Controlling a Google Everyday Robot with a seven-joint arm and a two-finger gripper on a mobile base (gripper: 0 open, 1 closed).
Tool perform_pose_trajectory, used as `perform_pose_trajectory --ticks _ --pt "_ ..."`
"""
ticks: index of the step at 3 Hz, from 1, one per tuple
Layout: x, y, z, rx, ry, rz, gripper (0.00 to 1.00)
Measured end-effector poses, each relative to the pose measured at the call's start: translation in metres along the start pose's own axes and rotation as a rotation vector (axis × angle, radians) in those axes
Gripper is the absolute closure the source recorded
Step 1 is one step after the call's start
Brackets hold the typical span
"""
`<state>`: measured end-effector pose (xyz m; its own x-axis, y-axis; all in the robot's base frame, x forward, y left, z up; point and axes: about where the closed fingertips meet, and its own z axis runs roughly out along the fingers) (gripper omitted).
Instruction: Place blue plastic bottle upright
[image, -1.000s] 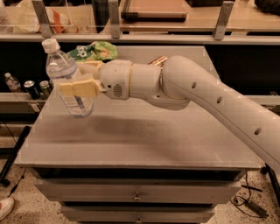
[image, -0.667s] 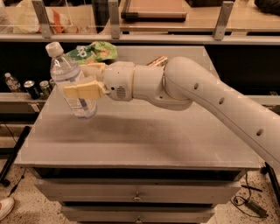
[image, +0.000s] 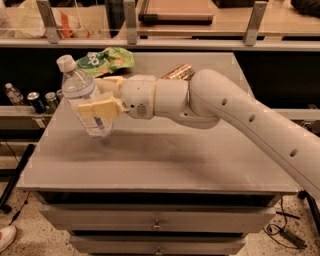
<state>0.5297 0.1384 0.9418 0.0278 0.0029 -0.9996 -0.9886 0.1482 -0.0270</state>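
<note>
The blue plastic bottle (image: 85, 97) is clear with a white cap at the top left and a pale label. It leans slightly, cap toward the back left, with its base just above or on the grey table (image: 165, 160) near the left edge. My gripper (image: 97, 100) reaches in from the right and is shut on the bottle's middle; one tan finger (image: 100, 108) crosses its front, the other is behind it.
A green snack bag (image: 107, 60) lies at the table's back left. A gold-orange soda can (image: 177, 73) lies behind my wrist. Dark cans and a tiny bottle (image: 12, 93) stand on a low shelf to the left. A railing runs behind the table.
The gripper with the bottle has shifted a little to the right and toward the table's middle. The bottle stays held at nearly the same tilt.
</note>
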Motion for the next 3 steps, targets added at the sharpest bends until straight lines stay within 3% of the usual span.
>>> perform_pose_trajectory --ticks 1,3 --pt "0.0055 0.0006 0.0003 -0.01 -0.016 0.007 1.0" --pt "0.0137 0.0013 0.0028 -0.026 -0.066 0.039 0.6"
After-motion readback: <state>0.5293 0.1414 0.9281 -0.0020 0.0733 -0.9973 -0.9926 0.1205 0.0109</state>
